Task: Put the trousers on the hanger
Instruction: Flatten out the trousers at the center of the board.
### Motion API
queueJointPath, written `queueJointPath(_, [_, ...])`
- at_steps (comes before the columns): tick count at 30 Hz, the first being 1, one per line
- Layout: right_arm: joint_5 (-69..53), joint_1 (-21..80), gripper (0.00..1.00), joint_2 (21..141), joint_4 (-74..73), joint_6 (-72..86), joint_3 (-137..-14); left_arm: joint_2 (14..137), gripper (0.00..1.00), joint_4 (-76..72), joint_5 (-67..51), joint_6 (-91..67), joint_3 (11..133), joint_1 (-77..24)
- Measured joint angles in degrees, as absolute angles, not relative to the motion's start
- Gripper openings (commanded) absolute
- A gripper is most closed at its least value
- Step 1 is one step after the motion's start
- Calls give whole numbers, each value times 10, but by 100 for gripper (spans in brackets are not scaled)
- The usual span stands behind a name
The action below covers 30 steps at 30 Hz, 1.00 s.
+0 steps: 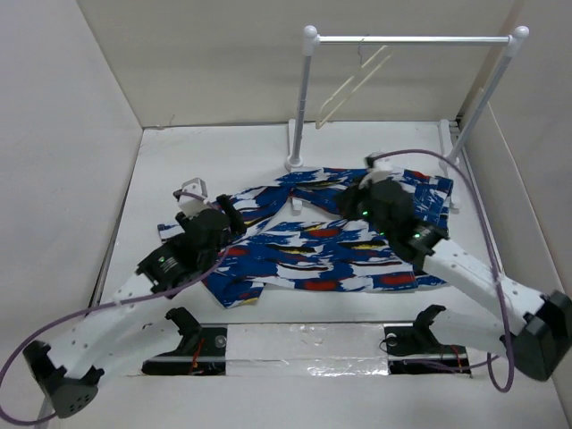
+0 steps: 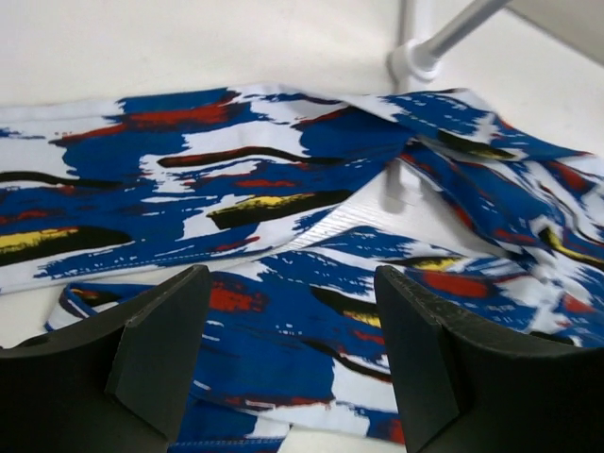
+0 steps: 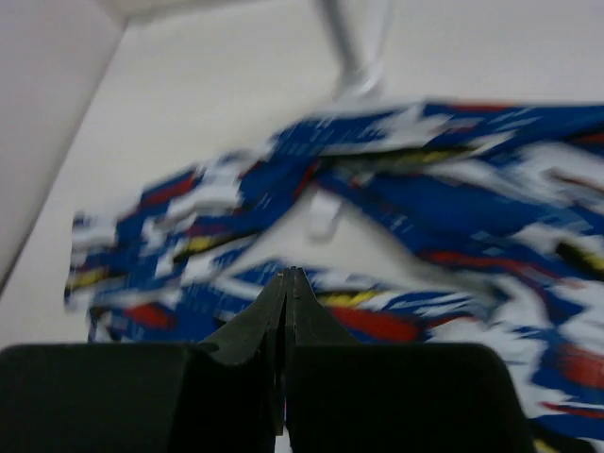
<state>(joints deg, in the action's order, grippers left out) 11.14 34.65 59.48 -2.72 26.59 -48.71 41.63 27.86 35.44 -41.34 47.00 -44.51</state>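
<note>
Trousers (image 1: 313,252) lying flat, left fingers (image 2: 156,349) wide apart and empty over them, right fingers (image 3: 260,326) pressed together.

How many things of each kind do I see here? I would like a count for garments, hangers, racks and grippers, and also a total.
Garments: 1, the trousers
Hangers: 1, the hanger
Racks: 1, the rack
Grippers: 2, the left gripper and the right gripper
Total: 5
</note>
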Motion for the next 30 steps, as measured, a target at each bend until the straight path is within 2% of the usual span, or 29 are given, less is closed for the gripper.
queueJointPath(3, [112,462,0,667,-29,249,-488,471,66,242,376,-443,442,-441])
queueJointPath(4, [111,488,0,687,-30,243,-488,480,62,220,372,-450,425,-429])
queueJointPath(7, [101,521,2,735,-21,229,-488,503,58,165,336,-459,381,-338])
queueJointPath(10, [94,522,10,758,2,224,-482,547,59,113,279,-459,354,-184])
queueJointPath(11, [93,522,17,758,16,224,-472,562,60,102,262,-459,351,-140])
queueJointPath(13, [91,522,24,748,41,225,-449,592,65,89,246,-462,350,-73])
queueJointPath(14, [91,522,28,741,55,224,-435,602,67,84,244,-463,350,-56])
queueJointPath(18, [96,522,30,712,79,227,-403,654,75,87,252,-468,358,-46])
queueJointPath(24, [126,523,30,669,83,227,-403,821,75,105,259,-462,427,-16])
queueJointPath(27, [138,522,30,647,91,227,-396,900,72,123,276,-451,458,-6])
queueJointPath(29, [143,522,31,638,93,227,-391,921,61,128,279,-442,479,-6])
queueJointPath(30, [144,522,31,635,94,228,-390,927,49,128,278,-437,486,-6])
